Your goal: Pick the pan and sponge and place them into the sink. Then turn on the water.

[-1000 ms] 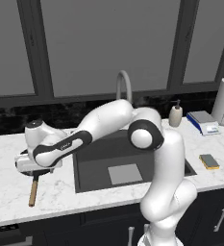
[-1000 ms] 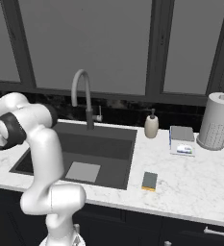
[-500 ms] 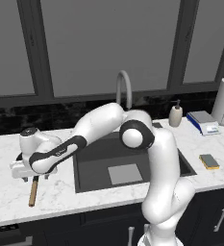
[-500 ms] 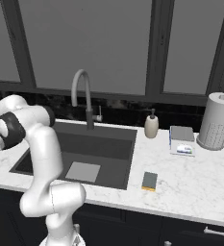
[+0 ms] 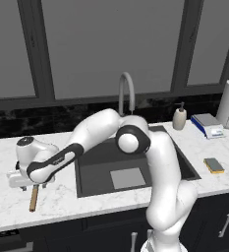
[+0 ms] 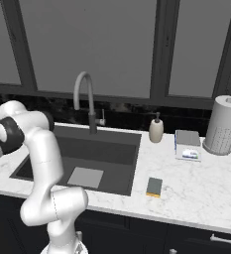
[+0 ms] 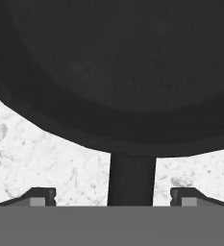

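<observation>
From the left base view, the white arm reaches to the lower left of the frame, its gripper [image 5: 31,183] low over the white marble counter [image 5: 3,206]. The slim light wooden handle [image 5: 33,198] of the round black frying pan sticks out below the hand, pointing toward the bottom edge; the pan's body is hidden under the hand. The large dark grey sink [image 5: 128,170] sits at the centre, just right of the hand, with the arched grey gooseneck faucet [image 5: 126,91] behind it and no stream running. The small yellow sponge with a dark scrub layer [image 5: 214,165] lies far right on the marble, well apart from the gripper.

In the right base view the sponge [image 6: 154,186] rests just beside the sink's [image 6: 124,149] right rim, near the counter's front edge — the arm bends away to the left edge.

The hand view looks straight down: the black frying pan [image 7: 123,67] covers the upper frame, and its dark handle stem [image 7: 131,180] runs down the middle, between the two fingertips [image 7: 39,196]. They stand wide apart, one either side of the stem, touching nothing — so the handle's long axis lies along the view, square across the closing line, and I judge a squeeze is what comes next.
</observation>
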Available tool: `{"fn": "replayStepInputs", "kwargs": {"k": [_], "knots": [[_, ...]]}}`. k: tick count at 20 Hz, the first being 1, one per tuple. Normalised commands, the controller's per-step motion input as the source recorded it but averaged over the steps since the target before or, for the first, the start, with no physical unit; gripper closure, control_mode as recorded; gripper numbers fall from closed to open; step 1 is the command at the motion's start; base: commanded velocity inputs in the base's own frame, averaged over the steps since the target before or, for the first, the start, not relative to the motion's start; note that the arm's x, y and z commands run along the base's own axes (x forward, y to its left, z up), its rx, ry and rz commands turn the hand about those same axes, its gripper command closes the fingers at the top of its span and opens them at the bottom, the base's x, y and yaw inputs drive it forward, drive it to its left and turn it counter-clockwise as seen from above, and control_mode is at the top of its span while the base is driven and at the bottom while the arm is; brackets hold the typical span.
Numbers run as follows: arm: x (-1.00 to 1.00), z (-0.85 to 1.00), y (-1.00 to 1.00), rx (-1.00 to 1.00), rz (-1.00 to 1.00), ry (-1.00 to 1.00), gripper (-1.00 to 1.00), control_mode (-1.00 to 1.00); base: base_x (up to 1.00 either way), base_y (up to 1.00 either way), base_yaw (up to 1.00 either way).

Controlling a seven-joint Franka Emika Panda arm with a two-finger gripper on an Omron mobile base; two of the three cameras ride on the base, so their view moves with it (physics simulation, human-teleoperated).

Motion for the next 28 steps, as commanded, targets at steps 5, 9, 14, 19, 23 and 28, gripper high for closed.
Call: {"fn": "replayStepInputs", "kwargs": {"k": [5, 9, 14, 19, 23, 28], "knots": [[0.0, 0.0, 0.0, 0.0, 0.0, 0.01, 1.0, -1.0, 0.0, 0.0, 0.0], [0.0, -0.19, -0.11, 0.01, 0.0, 0.01, 1.0, -1.0, 0.0, 0.0, 0.0], [-0.04, -0.17, -0.51, 0.01, 0.0, -0.01, 1.0, -1.0, 0.0, 0.0, 0.0], [-0.16, 0.08, -0.69, 0.05, -0.23, -0.07, 1.0, -1.0, 0.0, 0.0, 0.0], [-0.01, 0.21, -0.56, 0.0, -0.48, -0.12, 1.0, -1.0, 0.0, 0.0, 0.0], [0.0, 0.27, -0.58, 0.01, -0.5, -0.06, 1.0, -1.0, 0.0, 0.0, 0.0]]}}
